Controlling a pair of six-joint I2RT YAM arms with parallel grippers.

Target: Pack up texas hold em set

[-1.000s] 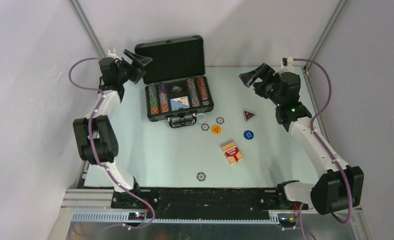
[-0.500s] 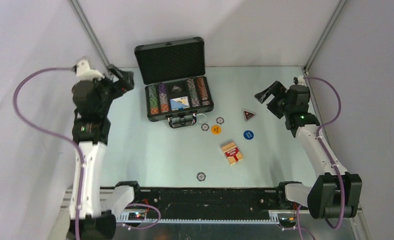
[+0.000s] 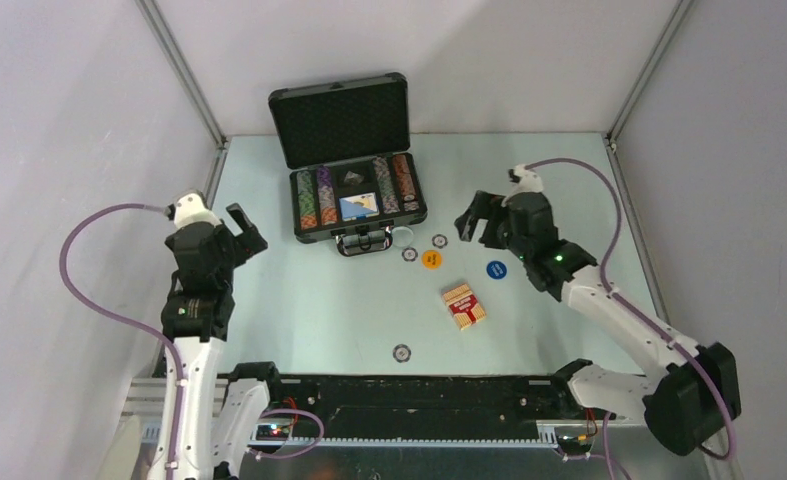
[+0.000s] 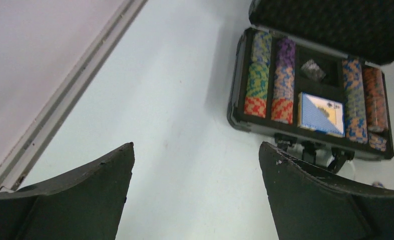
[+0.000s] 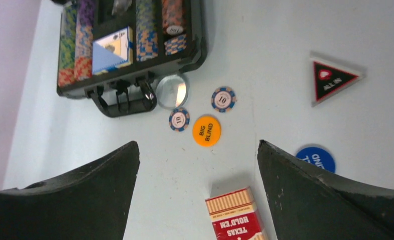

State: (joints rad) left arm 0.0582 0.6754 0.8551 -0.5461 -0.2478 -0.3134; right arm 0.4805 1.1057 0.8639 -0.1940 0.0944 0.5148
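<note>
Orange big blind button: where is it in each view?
Top external: orange button near centre, right of the case handle.
Left wrist: not in it; case handle at lower right.
Right wrist: orange button at centre, case handle to its left.
Shared landmark: case handle.

Table [image 3: 299, 310] carries open briefcase [image 3: 341, 122], card deck [image 3: 463, 306], orange button [image 3: 431, 259], triangular marker [image 5: 332, 80]

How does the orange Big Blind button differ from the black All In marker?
The orange button is round; the All In marker is triangular. The button is plain orange with dark lettering; the marker is black with a red border. The button lies nearer the case than the marker. Both lie flat on the table.
</note>
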